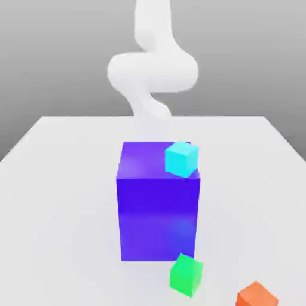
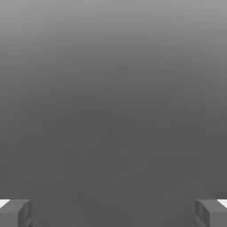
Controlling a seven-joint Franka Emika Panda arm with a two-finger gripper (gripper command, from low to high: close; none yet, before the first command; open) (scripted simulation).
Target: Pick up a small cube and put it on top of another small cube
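Orange cube (image 1: 257, 295) cut off by frame edge; arm (image 1: 152, 66) partly hidden behind blue block (image 1: 158, 209).

A flat, matte white table (image 1: 54, 179) fills the lower part of the exterior view, its far edge running level across the middle of the frame and its side edges slanting outward toward the lower corners. Behind it is a plain grey backdrop (image 1: 54, 54) with no walls, windows or furniture, paler at the top of the frame and darker toward the table's edge. The light is soft and even, leaving a faint sheen on the table's surface.
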